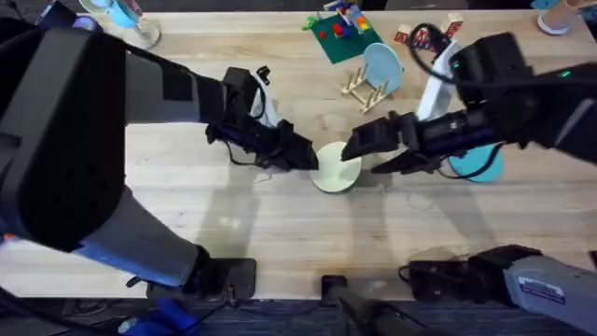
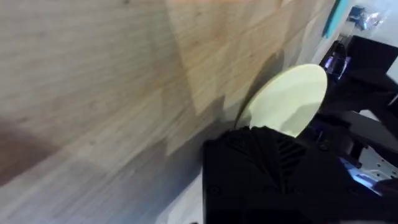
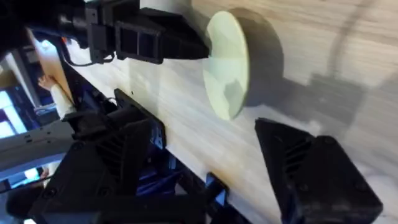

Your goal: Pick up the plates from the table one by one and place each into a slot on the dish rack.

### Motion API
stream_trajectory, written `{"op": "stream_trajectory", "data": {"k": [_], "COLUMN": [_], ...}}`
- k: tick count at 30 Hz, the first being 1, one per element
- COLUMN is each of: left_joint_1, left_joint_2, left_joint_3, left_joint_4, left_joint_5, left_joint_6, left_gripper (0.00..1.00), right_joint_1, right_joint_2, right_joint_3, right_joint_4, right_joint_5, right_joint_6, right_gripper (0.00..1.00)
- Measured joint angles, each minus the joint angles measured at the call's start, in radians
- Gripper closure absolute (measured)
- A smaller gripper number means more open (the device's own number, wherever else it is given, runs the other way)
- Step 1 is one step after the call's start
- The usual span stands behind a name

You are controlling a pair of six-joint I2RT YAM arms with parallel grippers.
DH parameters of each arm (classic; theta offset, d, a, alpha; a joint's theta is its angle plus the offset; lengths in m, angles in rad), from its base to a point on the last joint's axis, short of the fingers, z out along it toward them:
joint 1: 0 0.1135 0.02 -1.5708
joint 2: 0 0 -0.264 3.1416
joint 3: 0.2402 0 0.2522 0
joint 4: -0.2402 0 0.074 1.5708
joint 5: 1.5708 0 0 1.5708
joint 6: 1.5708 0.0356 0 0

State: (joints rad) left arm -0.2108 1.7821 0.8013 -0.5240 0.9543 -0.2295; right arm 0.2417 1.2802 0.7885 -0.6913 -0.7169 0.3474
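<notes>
Table (image 1: 187, 224) mid-area: left gripper (image 1: 306, 157) clamps cream plate (image 1: 336, 168) by its rim, tilted up. Right gripper (image 1: 359, 157) spread wide beside it. Handover likely; the right must close before carrying to dish rack (image 1: 366, 89), far edge.

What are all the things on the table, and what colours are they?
cream plate: one, pale cream-yellow, middle of the table, tipped up on edge
teal plate: one, teal-blue, flat, partly under the right arm
light-blue plate: one, pale blue, standing in the dish rack
dish rack: one, plain wood, far middle of the table
toy-brick model: one, green base with coloured bricks, far edge
table: one, light wood
left gripper: black, shut on the cream plate's rim
right gripper: black, open, at the cream plate
</notes>
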Motion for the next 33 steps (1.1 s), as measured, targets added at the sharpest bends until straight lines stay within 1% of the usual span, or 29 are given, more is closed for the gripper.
{"op": "stream_trajectory", "data": {"k": [4, 10, 15, 20, 22, 24, 25, 29, 30, 33], "left_joint_1": [0.000, 0.000, 0.000, 0.000, 0.000, 0.000, 0.000, 0.000, 0.000, 0.000], "left_joint_2": [0.000, 0.000, 0.000, 0.000, 0.000, 0.000, 0.000, 0.000, 0.000, 0.000], "left_joint_3": [0.000, 0.000, 0.000, 0.000, 0.000, 0.000, 0.000, 0.000, 0.000, 0.000], "left_joint_4": [0.000, 0.000, 0.000, 0.000, 0.000, 0.000, 0.000, 0.000, 0.000, 0.000], "left_joint_5": [0.000, 0.000, 0.000, 0.000, 0.000, 0.000, 0.000, 0.000, 0.000, 0.000], "left_joint_6": [0.000, 0.000, 0.000, 0.000, 0.000, 0.000, 0.000, 0.000, 0.000, 0.000], "left_gripper": [0.958, 0.959, 0.959, 0.959, 0.959, 0.959, 0.959, 0.959, 0.959, 0.959], "right_joint_1": [0.061, 0.113, 0.124, 0.125, 0.125, 0.125, 0.125, 0.127, 0.127, 0.128], "right_joint_2": [0.000, 0.000, 0.008, 0.087, 0.111, 0.125, 0.128, 0.129, 0.129, 0.129], "right_joint_3": [-0.041, -0.060, -0.060, -0.061, -0.062, -0.062, -0.062, -0.062, -0.062, -0.062], "right_joint_4": [0.112, 0.178, 0.235, 0.273, 0.297, 0.314, 0.320, 0.327, 0.326, 0.323], "right_joint_5": [0.044, 0.136, 0.185, 0.193, 0.184, 0.174, 0.171, 0.166, 0.165, 0.163], "right_joint_6": [0.084, 0.161, 0.218, 0.280, 0.291, 0.301, 0.304, 0.311, 0.311, 0.315], "right_gripper": [0.006, 0.006, 0.006, 0.007, 0.026, 0.068, 0.104, 0.288, 0.319, 0.481]}}
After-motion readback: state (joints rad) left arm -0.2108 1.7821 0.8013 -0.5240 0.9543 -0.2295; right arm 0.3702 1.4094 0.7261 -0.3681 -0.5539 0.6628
